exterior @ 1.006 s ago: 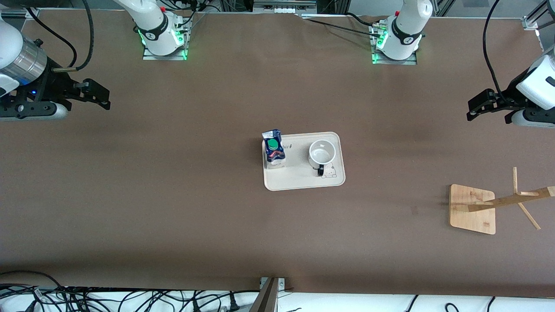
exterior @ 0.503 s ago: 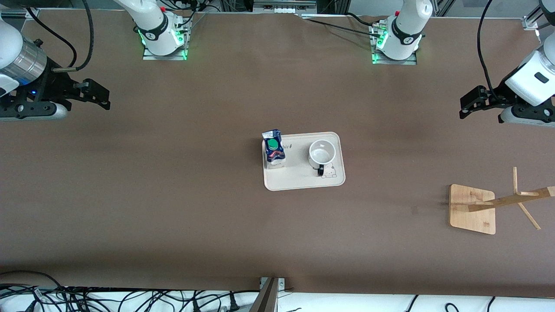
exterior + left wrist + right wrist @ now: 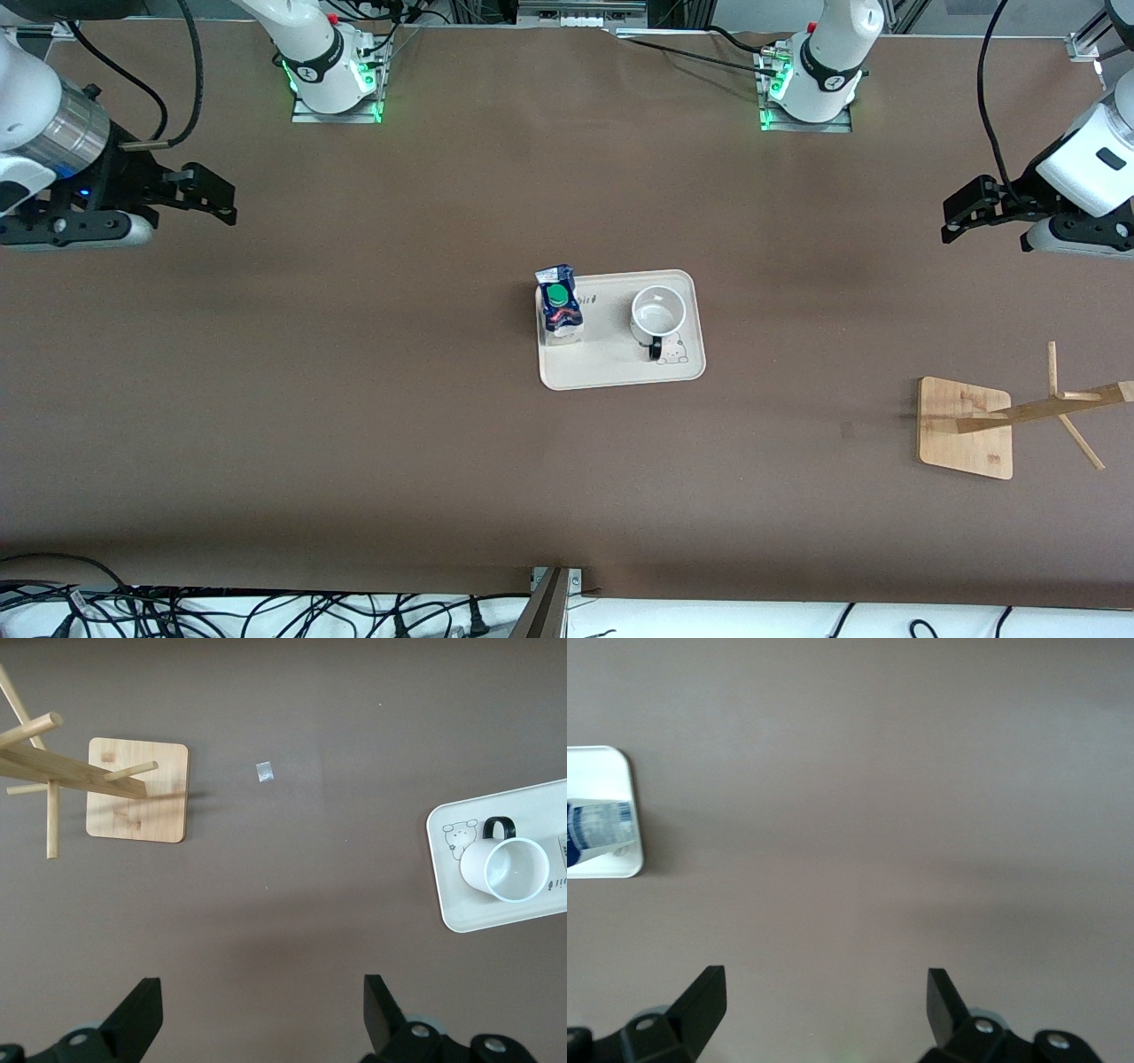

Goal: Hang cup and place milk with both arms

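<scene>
left gripper (image 3: 955, 215): jaws standing wide apart, gripping nothing, hanging over bare table (image 3: 354, 425) at the left arm's end. right gripper (image 3: 215, 193): jaws likewise spread wide and holding nothing, hanging over bare table at the right arm's end. tray (image 3: 620, 372), mid-table: holding two items, both sitting upright and apart; the milk (image 3: 560, 306) is standing toward the right arm's end, the cup (image 3: 658, 314) toward the left arm's end, mouth up, showing nothing inside. wooden rack (image 3: 966, 428): standing near the left arm's end, nearer the front camera than the tray.
</scene>
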{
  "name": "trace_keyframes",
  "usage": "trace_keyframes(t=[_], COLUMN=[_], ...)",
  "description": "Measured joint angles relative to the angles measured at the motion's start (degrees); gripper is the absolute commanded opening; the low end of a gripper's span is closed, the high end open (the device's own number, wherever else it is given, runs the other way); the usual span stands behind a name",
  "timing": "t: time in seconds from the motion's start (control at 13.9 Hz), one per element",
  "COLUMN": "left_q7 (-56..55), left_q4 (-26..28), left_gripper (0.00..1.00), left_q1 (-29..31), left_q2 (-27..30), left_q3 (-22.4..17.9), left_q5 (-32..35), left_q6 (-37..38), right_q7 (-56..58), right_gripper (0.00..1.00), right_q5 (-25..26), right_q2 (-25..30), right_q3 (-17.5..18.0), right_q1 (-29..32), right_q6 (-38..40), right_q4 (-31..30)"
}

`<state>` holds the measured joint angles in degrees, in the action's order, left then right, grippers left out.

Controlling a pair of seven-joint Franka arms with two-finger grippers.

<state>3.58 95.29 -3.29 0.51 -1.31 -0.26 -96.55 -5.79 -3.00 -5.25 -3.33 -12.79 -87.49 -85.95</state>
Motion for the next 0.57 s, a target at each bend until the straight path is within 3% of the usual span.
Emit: trace_keyframes(t=[0.14, 0.57], left_q7=[0.00, -0.06], left_q4=[0.00, -0.01], left_gripper=[1.00, 1.00], left_q1=[-0.02, -0.60], left_q2=[0.00, -0.08], left_q3=[-0.01, 0.65], left_q5=[0.00, 0.00], left_q6=[0.07, 1.22], right_q7=[-0.40, -12.16], right_gripper=[1.00, 1.00], right_q5=[-2.27, -2.75], right_q2=[-1.36, -10.37], right_q3=[0.21, 0.60], right_q1=[-2.13, -12.88], right_q6=[-2.34, -13.83], right_q4=[-0.36, -0.48])
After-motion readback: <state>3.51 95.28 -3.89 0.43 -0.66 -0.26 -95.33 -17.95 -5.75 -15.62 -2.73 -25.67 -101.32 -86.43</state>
